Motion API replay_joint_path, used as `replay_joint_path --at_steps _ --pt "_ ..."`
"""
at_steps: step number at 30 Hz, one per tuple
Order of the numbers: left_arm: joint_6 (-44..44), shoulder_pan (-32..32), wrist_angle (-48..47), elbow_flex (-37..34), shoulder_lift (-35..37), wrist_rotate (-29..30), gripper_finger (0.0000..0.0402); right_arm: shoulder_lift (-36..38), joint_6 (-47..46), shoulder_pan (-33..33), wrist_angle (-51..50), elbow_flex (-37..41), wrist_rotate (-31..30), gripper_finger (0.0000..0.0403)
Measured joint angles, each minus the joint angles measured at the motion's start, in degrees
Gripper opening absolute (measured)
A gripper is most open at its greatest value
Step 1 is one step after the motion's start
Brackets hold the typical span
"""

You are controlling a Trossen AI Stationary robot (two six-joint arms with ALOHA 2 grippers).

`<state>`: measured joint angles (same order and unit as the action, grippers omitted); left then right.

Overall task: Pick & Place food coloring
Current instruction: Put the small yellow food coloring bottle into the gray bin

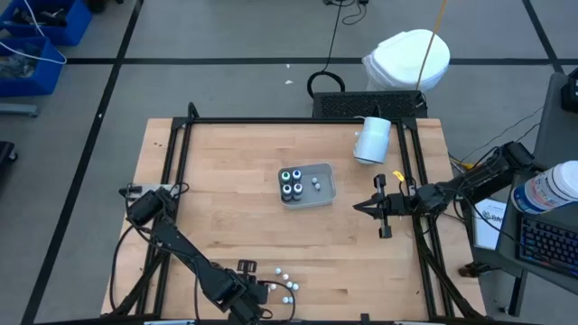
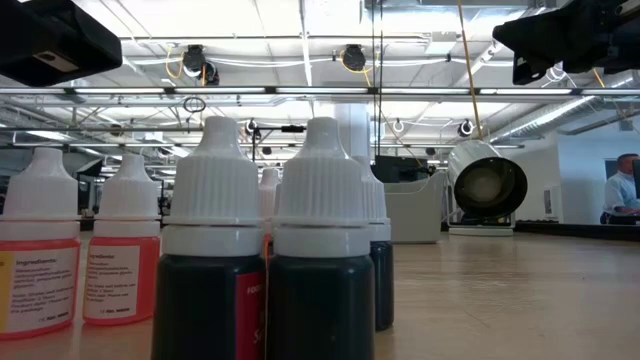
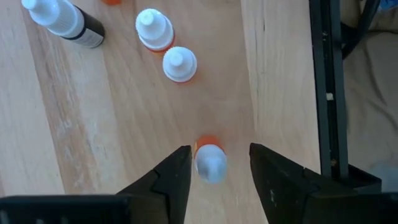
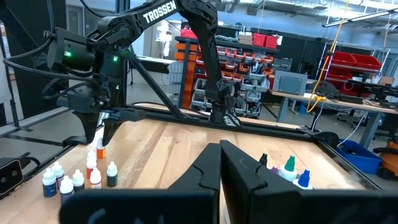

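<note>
Your left gripper (image 3: 214,171) hangs at the table's (image 1: 226,208) near edge, fingers spread around an orange bottle (image 3: 209,160) (contact with the pads not discernible). More food coloring bottles (image 1: 284,280) stand just beside it; four dark ones (image 1: 292,182) sit in the grey tray (image 1: 327,194) mid-table. Your right gripper (image 1: 359,207), fingers pressed together, waits right of the tray.

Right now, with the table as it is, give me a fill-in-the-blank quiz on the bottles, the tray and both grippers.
1. The left gripper has its fingers either side of a white-capped bottle of ____ liquid.
2. The grey tray holds ____ dark bottles with white-ringed tops.
3. The white cylinder lies on its ____.
4. The right gripper, beside the tray, is ____.

Missing words: orange; four; side; shut
</note>
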<state>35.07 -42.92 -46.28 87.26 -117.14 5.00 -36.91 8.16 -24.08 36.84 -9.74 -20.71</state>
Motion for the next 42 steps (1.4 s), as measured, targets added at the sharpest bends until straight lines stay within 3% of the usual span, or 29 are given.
replay_joint_path --at_steps 16,42 --pt "-0.26 -0.28 0.95 -3.06 -1.64 -1.99 0.0154 -0.02 0.05 0.00 -0.01 0.00 0.00 0.0000" --pt "-0.11 1.20 0.20 -0.31 -1.62 -3.96 0.0152 -0.02 0.20 0.00 -0.01 0.00 -0.20 0.0000"
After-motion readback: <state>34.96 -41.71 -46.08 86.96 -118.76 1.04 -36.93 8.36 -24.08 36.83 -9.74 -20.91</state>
